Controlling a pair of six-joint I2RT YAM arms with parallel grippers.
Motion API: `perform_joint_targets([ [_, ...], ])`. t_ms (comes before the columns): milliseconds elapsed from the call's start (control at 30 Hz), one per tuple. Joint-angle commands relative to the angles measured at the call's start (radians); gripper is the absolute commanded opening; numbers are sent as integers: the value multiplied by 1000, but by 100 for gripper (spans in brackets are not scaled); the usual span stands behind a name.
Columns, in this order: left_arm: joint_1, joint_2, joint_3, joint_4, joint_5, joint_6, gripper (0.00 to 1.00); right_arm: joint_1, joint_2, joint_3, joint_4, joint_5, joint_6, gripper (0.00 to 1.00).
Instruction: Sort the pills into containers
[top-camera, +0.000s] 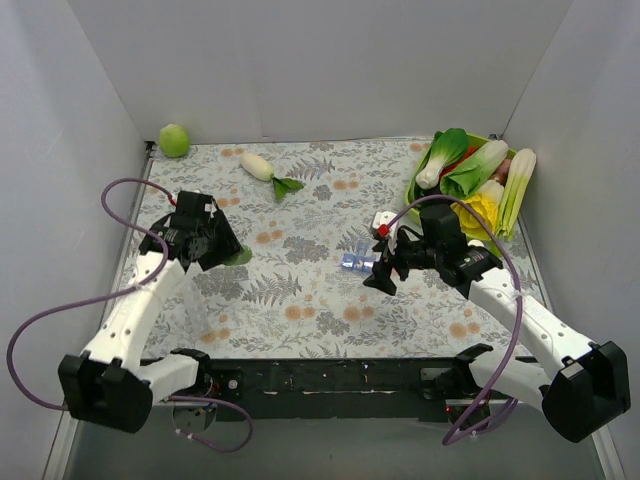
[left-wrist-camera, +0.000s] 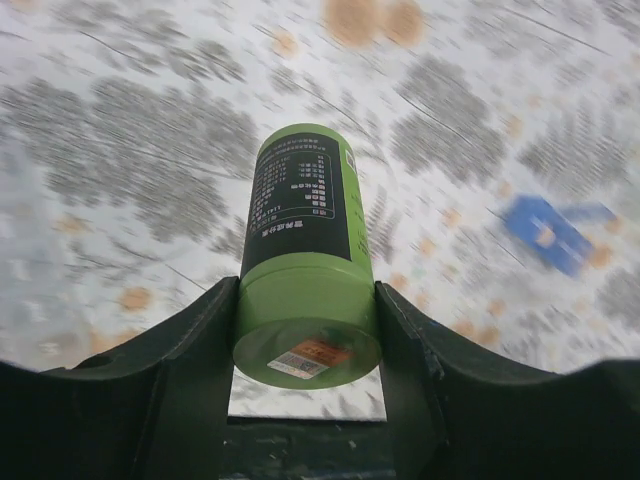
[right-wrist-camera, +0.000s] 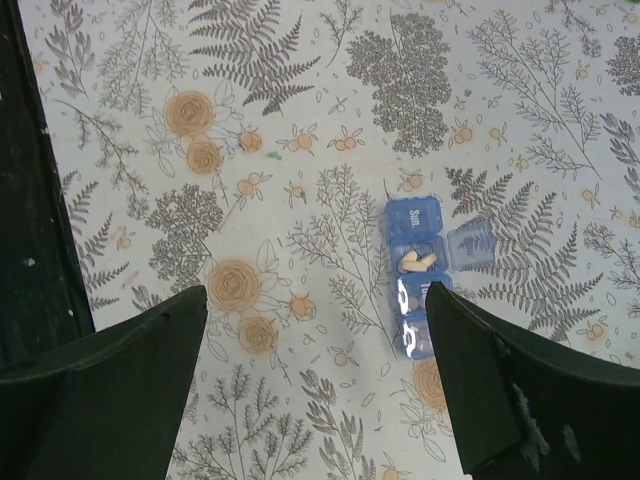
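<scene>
Fern-printed cloth (top-camera: 300, 300) carries the blue containers (right-wrist-camera: 420, 275) right of centre, a few pills (right-wrist-camera: 415, 262) inside, the right gripper (right-wrist-camera: 315, 295) spread wide above them while the left gripper (left-wrist-camera: 305, 290) clamps the green bottle (left-wrist-camera: 300, 230) well apart, so filling seems midway and the bottle likely must come across.

Green bottle (left-wrist-camera: 305, 270) between end effector (left-wrist-camera: 308, 345) fingers (left-wrist-camera: 190, 370)

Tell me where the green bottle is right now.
In the left wrist view the green bottle is clamped in the left end effector, over the floral mat's left side, well apart from the blue containers.
</scene>
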Motion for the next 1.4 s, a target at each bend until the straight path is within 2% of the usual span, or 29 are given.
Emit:
perform_joint_targets([
  [0, 138, 168, 66, -35, -191, 187, 0, -49, 2, 16, -72, -70, -130, 97],
  [100, 204, 308, 89, 20, -217, 221, 0, -66, -3, 13, -67, -93, -129, 96],
  [267, 245, 469, 178, 42, -213, 250, 0, -72, -23, -3, -78, -114, -151, 96],
  [400, 272, 523, 239, 30, -196, 267, 24, -74, -38, -35, -93, -124, -205, 96],
  [433, 272, 527, 250, 28, -185, 270, 37, -72, -41, -44, -92, -125, -219, 96],
  [500, 312, 536, 258, 26, -172, 270, 47, -75, -46, -68, -86, -128, -265, 97],
  [533, 314, 537, 261, 25, -164, 270, 57, -77, -49, -76, -81, -128, -282, 97],
  [667, 330, 538, 305, 17, -141, 267, 71, -104, -43, -107, -66, -151, -389, 98],
  [867, 334, 512, 387, -7, -112, 256, 80, -208, 60, -82, -64, -203, -515, 96],
  [933, 332, 492, 416, -4, -38, 267, 84, -239, 94, -69, -81, -220, -599, 95],
  [967, 332, 463, 423, 0, -15, 287, 85, -268, 129, -67, -89, -246, -640, 95],
  [1000, 330, 448, 431, 17, 117, 296, 86, -279, 147, -65, -98, -254, -680, 95],
  [1033, 323, 426, 427, 36, 173, 307, 84, -287, 167, -55, -125, -259, -761, 95],
  [1100, 236, 370, 413, 101, 323, 347, 79, -301, 229, -38, -135, -268, -797, 95],
  [1200, 33, 357, 381, 166, 356, 341, 75, -305, 310, 25, -165, -289, -836, 94],
  [1233, -10, 368, 343, 184, 391, 318, 65, -304, 330, 45, -179, -297, -839, 94],
  [1267, -83, 381, 321, 206, 399, 290, 61, -305, 373, 100, -223, -324, -843, 94],
  [1367, -206, 460, 228, 299, 393, 217, 57, -302, 456, 195, -314, -352, -848, 93],
])
